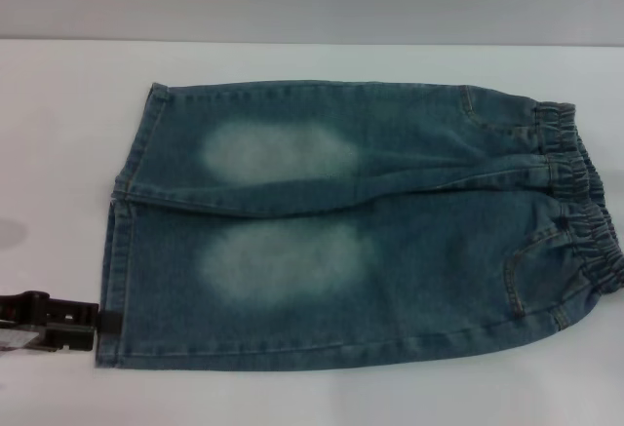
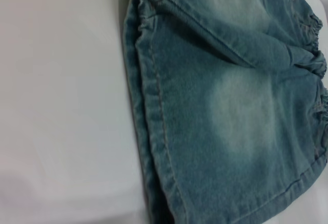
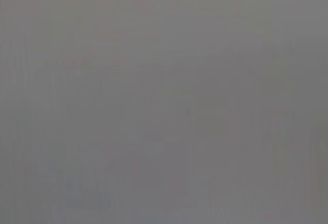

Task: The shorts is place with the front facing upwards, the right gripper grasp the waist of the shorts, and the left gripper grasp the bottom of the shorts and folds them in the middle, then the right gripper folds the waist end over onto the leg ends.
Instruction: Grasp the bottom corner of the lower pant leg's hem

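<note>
The blue-green denim shorts [image 1: 390, 241] lie flat on the white table, front up, with two pale oval patches. In the head view the ruffled waist [image 1: 585, 212] is at the right end, and the bottom of the shorts [image 1: 112, 280], the two stitched leg ends, is at the left. My left gripper [image 1: 97, 323] reaches in low from the left edge, its tip at the near leg's hem corner. The left wrist view shows the shorts [image 2: 230, 106] close up with the hem [image 2: 148, 131] and part of the waist [image 2: 318, 55]. The right gripper is out of view; its wrist view is plain grey.
The white table [image 1: 58, 134] extends around the shorts on all sides, with a pale wall behind its far edge. No other objects show.
</note>
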You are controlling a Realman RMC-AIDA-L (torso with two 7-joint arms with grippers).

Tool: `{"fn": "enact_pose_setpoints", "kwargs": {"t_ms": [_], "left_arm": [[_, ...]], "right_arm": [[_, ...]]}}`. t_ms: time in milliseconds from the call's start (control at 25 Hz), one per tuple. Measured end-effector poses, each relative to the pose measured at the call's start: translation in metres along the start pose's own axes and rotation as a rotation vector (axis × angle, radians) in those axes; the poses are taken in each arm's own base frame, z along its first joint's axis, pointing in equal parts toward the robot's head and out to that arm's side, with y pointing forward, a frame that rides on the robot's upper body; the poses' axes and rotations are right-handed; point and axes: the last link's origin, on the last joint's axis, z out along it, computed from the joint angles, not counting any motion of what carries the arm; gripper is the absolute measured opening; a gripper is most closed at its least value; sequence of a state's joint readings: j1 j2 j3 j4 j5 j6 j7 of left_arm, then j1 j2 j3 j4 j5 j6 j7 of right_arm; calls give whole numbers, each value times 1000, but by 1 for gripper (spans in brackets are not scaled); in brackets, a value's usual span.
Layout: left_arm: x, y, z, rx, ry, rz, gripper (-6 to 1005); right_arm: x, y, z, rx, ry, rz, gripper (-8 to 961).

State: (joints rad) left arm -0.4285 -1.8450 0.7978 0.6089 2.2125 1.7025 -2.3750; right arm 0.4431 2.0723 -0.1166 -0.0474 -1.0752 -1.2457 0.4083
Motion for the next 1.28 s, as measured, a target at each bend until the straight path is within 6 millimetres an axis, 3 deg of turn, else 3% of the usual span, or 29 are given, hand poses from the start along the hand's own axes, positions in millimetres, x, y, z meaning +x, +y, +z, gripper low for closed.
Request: {"fn": "enact_pose_setpoints", "kwargs": {"t_ms": [1280], "left_arm": [[-1,-1,2,7,-2,-4,723]], "right_arm": [[-3,4,6,-14,-11,-1,539]]}}
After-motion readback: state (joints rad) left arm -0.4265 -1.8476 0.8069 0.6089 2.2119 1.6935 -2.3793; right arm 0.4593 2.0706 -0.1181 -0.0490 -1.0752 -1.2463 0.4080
